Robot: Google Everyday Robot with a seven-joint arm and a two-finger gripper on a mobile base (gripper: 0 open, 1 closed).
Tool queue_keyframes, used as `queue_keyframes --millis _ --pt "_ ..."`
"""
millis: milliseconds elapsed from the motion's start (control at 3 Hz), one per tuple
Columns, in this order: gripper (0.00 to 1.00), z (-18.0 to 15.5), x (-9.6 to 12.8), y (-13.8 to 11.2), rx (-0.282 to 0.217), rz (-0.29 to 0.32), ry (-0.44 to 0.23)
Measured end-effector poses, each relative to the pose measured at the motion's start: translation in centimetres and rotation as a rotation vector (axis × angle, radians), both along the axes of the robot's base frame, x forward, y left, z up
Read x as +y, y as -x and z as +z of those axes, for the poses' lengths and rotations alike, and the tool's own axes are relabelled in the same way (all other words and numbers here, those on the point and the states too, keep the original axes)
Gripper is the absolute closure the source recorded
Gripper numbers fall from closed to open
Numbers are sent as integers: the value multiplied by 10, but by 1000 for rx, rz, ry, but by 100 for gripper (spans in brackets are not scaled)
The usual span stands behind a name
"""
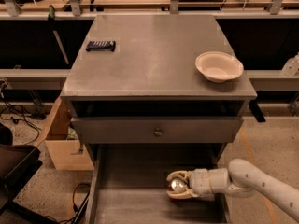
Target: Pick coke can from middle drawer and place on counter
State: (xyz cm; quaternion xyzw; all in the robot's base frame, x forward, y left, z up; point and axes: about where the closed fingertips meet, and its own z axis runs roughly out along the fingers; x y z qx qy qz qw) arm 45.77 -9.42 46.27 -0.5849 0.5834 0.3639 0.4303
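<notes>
The coke can (178,186) stands in the open middle drawer (126,176), right of its centre; I see its silver top and a strip of red at its base. My gripper (171,185) reaches in from the right on a white arm, low inside the drawer. Its pale fingers (177,175) are closed around the can from the far and near sides. The can rests on or just above the drawer floor. The counter (154,55) is the grey top of the cabinet, above and behind.
A white bowl (219,66) sits at the counter's right edge and a small black object (100,45) at its left rear. A shut drawer front with a round knob (158,132) overhangs the open drawer. A cardboard box (60,143) and cables lie on the floor at left.
</notes>
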Motion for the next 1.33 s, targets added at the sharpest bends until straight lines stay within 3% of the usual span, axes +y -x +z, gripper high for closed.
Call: queue_keyframes --millis 667,1000,1333 --pt "100 138 -35 27 -30 27 -131" --pt "100 235 -64 34 -31 13 -167" --pt "100 314 -77 31 -43 2 -169"
